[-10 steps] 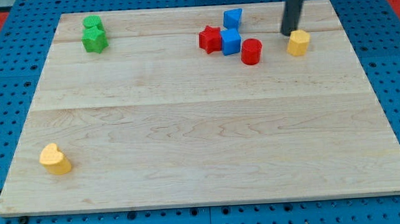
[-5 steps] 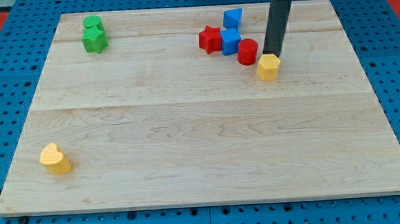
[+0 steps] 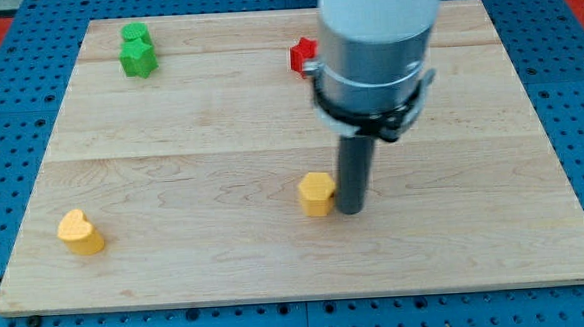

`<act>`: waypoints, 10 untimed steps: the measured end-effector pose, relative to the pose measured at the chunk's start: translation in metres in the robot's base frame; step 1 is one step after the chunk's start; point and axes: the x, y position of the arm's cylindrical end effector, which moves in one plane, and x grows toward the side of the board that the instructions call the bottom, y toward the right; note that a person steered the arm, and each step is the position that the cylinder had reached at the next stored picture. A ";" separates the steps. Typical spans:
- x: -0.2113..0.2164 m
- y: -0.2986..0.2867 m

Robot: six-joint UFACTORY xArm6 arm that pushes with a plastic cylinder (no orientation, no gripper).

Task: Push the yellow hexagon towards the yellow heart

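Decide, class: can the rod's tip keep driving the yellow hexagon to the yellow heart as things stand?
Probably yes: my tip sits against the yellow hexagon on its right, and no block lies between it and the yellow heart.

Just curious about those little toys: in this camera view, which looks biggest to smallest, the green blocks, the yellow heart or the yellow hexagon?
1. Green blocks, two close together.
2. Yellow heart and yellow hexagon: about alike, too close to rank.
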 end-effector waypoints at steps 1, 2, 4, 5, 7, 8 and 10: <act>-0.006 -0.072; -0.010 -0.080; -0.065 -0.088; -0.064 -0.166; -0.073 -0.095; -0.032 -0.094; -0.053 -0.219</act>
